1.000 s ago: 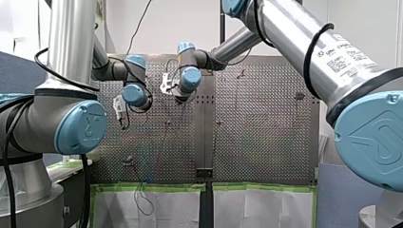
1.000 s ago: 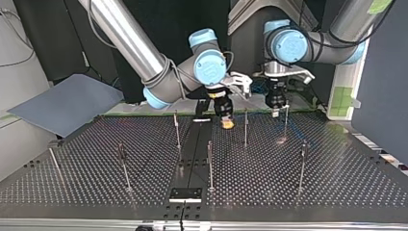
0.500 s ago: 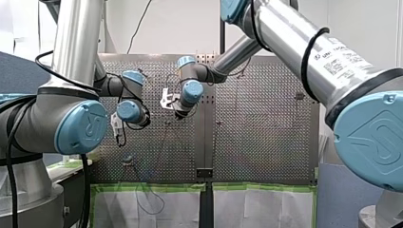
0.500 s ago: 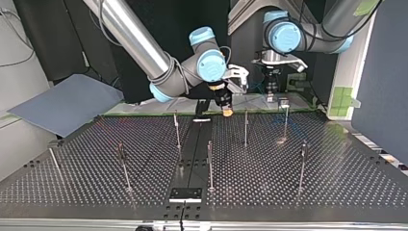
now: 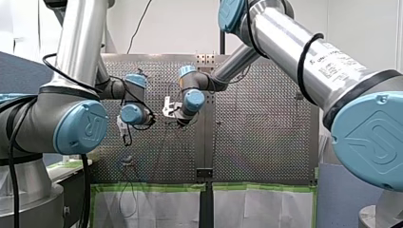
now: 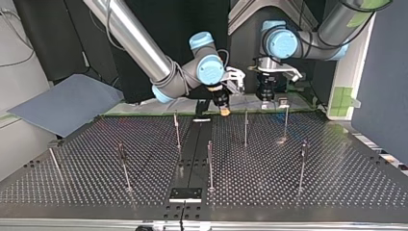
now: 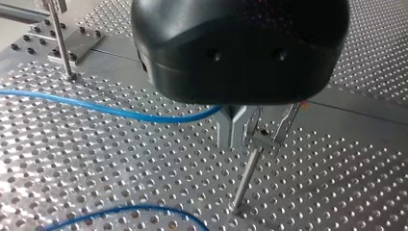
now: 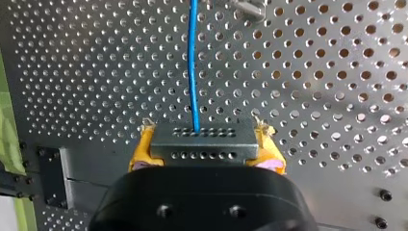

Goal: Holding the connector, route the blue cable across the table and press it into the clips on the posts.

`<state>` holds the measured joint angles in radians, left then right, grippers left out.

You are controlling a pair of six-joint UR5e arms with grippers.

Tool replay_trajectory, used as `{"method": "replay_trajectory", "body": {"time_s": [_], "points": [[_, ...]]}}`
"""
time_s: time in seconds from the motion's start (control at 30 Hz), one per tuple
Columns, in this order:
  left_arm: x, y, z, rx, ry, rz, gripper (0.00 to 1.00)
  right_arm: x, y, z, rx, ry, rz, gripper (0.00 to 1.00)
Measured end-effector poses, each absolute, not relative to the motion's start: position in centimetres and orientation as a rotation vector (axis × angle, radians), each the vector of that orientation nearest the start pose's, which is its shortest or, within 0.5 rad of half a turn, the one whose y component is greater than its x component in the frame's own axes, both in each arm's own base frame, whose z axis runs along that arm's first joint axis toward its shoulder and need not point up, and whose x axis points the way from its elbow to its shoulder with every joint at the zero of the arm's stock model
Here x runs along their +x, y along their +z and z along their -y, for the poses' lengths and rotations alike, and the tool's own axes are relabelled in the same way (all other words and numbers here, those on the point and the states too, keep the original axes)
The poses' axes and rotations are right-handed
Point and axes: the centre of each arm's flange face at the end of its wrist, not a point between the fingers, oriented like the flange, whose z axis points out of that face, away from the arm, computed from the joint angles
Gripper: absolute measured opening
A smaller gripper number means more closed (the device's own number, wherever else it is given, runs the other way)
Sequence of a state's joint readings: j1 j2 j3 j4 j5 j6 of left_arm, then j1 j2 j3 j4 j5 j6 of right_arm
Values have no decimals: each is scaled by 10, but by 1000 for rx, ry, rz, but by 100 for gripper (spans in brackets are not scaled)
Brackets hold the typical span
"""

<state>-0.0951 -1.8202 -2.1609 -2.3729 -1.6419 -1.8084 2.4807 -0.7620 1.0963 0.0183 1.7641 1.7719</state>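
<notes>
My right arm's silver tube carries a white label (image 5: 338, 59); its dark print is too small to read. Taking the top view from its left, my right gripper (image 6: 224, 110) hangs above the perforated metal table (image 6: 337, 187), near the thin metal post (image 6: 286, 120) with a small clip on its tip. Its yellow pads (image 8: 141, 150) are clamped on the grey block connector (image 8: 202, 140) with rows of small holes. The thin blue cable (image 8: 192, 72) runs straight out of the connector over the table. Between that gripper and the post comes my left gripper (image 6: 265, 97), black, its metal fingers (image 7: 232, 131) closed together. The clip stands just beside them. Beside the post the cable curves across the table and passes behind this gripper's body.
</notes>
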Motion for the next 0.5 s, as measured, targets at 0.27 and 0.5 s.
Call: {"method": "replay_trajectory", "body": {"time_s": [0.27,0.5], "points": [[455,163,166,-191,-181,-1653,0,647,199,372,-2594,-1963,-1419,0],[460,146,168,-184,-206,-1667,0,648,200,377,-2563,-1989,-1393,0]]}}
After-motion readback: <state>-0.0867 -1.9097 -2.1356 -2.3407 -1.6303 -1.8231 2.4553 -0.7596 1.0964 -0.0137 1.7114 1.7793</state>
